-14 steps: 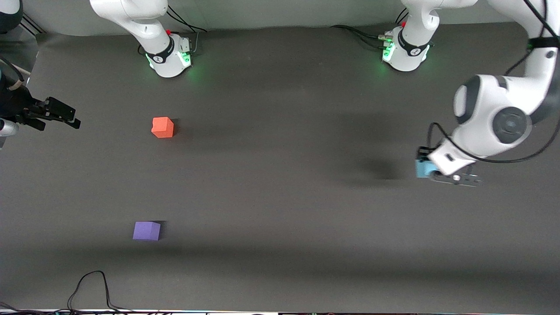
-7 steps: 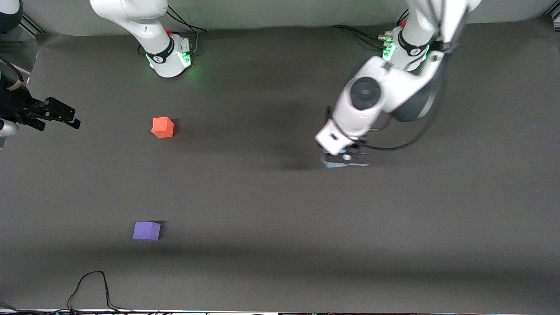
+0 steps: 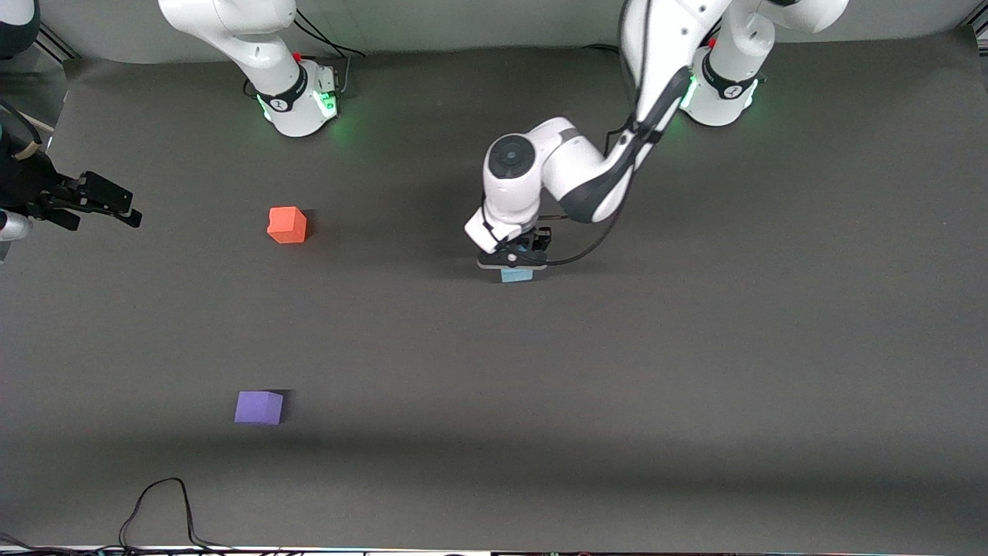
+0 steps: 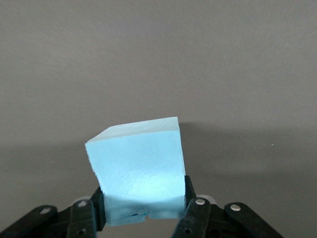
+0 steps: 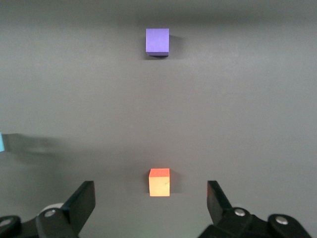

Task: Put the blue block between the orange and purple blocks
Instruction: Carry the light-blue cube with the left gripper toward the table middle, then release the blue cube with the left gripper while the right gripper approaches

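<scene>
Gripping the blue block (image 3: 516,274) between its fingers (image 4: 197,214), the left gripper (image 3: 515,262) hangs over the middle of the table (image 3: 695,386), and we see the block well off toward the left arm's end from the orange block (image 3: 287,225). The purple block (image 3: 258,407) sits nearer the front camera than the orange block, well apart from it. The right gripper (image 5: 148,198) waits past the orange block at the right arm's end of the table, its fingers spread wide and holding nothing.

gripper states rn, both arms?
Left gripper: closed on the blue block, carried above the table's middle.
Right gripper: open, empty, waiting at the right arm's end of the table.
</scene>
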Tool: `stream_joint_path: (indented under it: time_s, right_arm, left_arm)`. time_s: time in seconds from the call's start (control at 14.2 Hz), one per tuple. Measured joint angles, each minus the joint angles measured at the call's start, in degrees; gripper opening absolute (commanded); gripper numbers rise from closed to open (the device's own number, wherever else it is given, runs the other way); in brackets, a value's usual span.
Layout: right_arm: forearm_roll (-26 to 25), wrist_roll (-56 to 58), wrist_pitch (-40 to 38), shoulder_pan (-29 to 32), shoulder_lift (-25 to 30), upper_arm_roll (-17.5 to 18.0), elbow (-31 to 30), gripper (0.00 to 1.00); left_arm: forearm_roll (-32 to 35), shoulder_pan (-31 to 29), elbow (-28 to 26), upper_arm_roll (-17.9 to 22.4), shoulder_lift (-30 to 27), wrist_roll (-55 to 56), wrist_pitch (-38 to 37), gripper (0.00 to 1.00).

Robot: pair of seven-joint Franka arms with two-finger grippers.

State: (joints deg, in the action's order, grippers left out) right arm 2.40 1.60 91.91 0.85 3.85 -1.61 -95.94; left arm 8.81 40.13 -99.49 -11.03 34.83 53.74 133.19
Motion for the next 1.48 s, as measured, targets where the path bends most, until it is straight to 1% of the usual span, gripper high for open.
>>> stream_joint_path:
  time_s: [0.14, 0.21, 0.28, 0.56, 0.71, 0.78, 0.92, 0.99, 1.06, 1.2, 1.27, 1.48]
  right_arm:
    - [0.00, 0.00, 0.00, 0.00, 0.00, -0.01, 0.00, 1.00]
    - [0.00, 0.00, 0.00, 0.00, 0.00, -0.01, 0.00, 1.00]
    - [0.00, 0.00, 0.00, 0.00, 0.00, -0.01, 0.00, 1.00]
    - [0.00, 0.00, 0.16, 0.00, -0.04, -0.02, 0.03, 1.00]
    - [0.04, 0.00, 0.19, -0.09, -1.01, 0.38, 0.69, 1.00]
    - [0.08, 0.01, 0.21, -0.19, -2.33, 1.26, 1.12, 1.00]
    - [0.13, -0.01, 0.36, -0.40, -5.58, 4.36, 2.40, 1.00]
    - [0.16, -0.01, 0.42, -0.58, -7.38, 6.11, 2.90, 1.00]
    - [0.18, -0.01, 0.64, -0.66, -9.33, 8.06, 3.57, 1.00]
    - [1.43, -0.19, 1.99, -1.01, -12.87, 12.01, 4.91, 1.00]
    - [2.45, -2.03, 4.44, -1.21, -14.49, 14.85, 5.07, 1.00]
    - [2.70, -10.61, 12.73, -2.52, -20.51, 23.69, 4.69, 1.00]
  left_arm:
    - [0.27, 0.07, 1.96, 0.34, 2.48, 0.15, 0.48, 0.47]
    - [0.37, 0.03, 2.67, 0.55, 3.33, 0.15, 0.94, 0.62]
    - [0.58, 0.02, 3.02, 0.68, 3.88, 0.15, 1.59, 1.00]
    - [1.37, -0.20, 4.45, 0.87, 4.08, 0.04, 0.98, 1.00]
    - [1.27, -1.31, 5.96, 1.00, 1.79, -1.24, -3.78, 1.00]
    - [0.42, -2.63, 6.50, 1.03, -0.44, -2.85, -6.80, 1.00]
    - [-4.47, -6.76, 7.13, 1.24, -6.09, -9.59, -12.96, 1.00]
    - [-7.08, -9.85, 7.15, 1.40, -9.24, -14.11, -16.50, 1.00]
    - [-9.22, -13.65, 7.11, 1.55, -12.25, -18.79, -19.84, 1.00]
    - [-11.32, -21.55, 7.02, 1.74, -16.91, -26.50, -25.32, 1.00]
    - [-11.71, -25.45, 7.00, 1.80, -18.61, -29.93, -27.90, 1.00]
    - [-12.14, -35.72, 6.98, 1.95, -22.58, -40.82, -35.16, 1.00]
